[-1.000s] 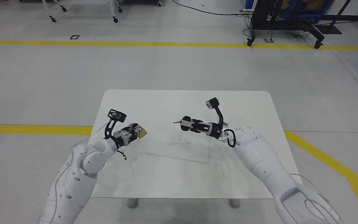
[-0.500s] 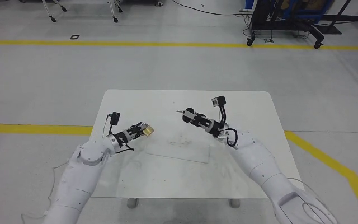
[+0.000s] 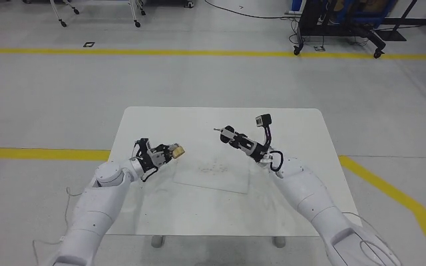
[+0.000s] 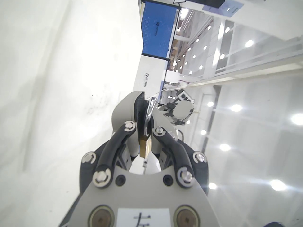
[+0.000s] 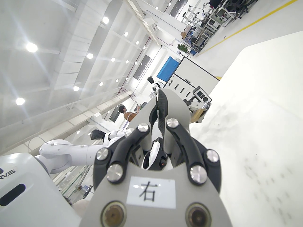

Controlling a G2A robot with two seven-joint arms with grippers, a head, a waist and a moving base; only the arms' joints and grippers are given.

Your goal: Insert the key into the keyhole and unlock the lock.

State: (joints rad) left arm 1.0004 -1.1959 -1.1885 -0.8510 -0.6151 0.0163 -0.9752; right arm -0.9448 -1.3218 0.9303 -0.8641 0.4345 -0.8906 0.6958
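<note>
Fingers of the left gripper (image 3: pixel 168 152) are pinching the lock (image 3: pixel 176 151), as the top view shows. The brass body projects past the fingertips toward the middle of the desk (image 3: pixel 293 126). The right gripper (image 3: pixel 227 133) has its fingers pressed on the key (image 3: pixel 217 130), whose thin metal blade sticks out ahead of them and points toward the left arm's side. Lock and key are well apart, with bare desk between them. Both are over the desk's middle band, the lock on the left and the key right of centre. A clear sheet (image 3: pixel 213 174) lies flat on the desk, nearer the robot than both grippers.

Left wrist view: the fingers (image 4: pixel 125 112) are clamped on the lock (image 4: pixel 143 148), one on each flat side. The silver shackle (image 4: pixel 151 103) rises between the pads toward the fingertips, and the brass body sits lower, between the finger links. The right arm (image 4: pixel 182 111) appears farther off, beyond the fingertips. The desk (image 4: pixel 59 48) runs along one side.

Right wrist view: the fingers (image 5: pixel 177 109) are pressed together, black pads meeting. The key itself cannot be made out between them. Beyond the fingertips the brass lock (image 5: pixel 197 115) shows farther off, above the desk (image 5: pixel 260 95).
</note>
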